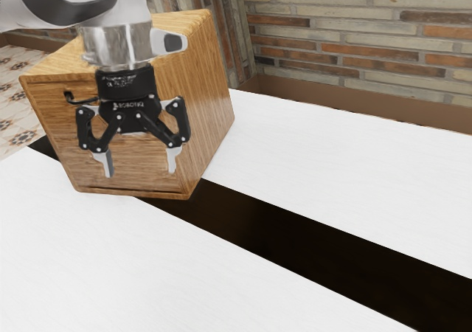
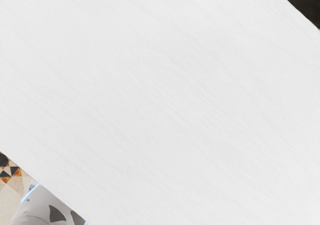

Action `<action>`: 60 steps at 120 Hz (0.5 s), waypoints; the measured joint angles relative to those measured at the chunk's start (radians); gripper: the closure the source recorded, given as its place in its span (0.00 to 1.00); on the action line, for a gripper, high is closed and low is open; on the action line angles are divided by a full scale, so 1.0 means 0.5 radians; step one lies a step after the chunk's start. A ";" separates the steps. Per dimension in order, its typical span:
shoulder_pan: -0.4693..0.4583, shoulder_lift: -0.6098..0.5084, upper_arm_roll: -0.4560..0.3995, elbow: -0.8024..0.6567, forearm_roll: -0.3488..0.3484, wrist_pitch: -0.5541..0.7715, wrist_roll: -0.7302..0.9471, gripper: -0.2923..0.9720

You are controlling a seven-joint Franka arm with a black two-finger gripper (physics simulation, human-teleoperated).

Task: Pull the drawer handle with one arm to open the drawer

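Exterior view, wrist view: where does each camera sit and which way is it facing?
Exterior view: beside the arm, above the white tabletop, facing the wooden drawer box and brick wall; shows the arm's wrist and open gripper.
Wrist view: on the hand, looking down at the tabletop; a white rounded robot part shows beside the patterned floor.
Shared: tabletop, dark gap, patterned floor.
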 joint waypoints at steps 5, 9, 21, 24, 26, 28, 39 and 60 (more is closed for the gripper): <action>0.004 0.000 -0.004 -0.004 -0.007 0.084 -0.108 0.25; 0.003 0.000 -0.004 -0.004 -0.011 0.141 -0.189 0.25; 0.004 0.008 -0.002 -0.011 -0.024 0.264 -0.408 0.25; 0.007 0.015 0.000 -0.013 -0.027 0.287 -0.455 0.25; 0.011 0.018 0.003 -0.014 -0.030 0.302 -0.484 0.25; 0.020 0.020 0.005 -0.013 -0.032 0.316 -0.511 0.25; 0.058 0.014 0.035 0.051 -0.047 0.383 -0.656 0.25; 0.058 -0.028 0.171 0.458 0.061 0.409 -0.899 0.25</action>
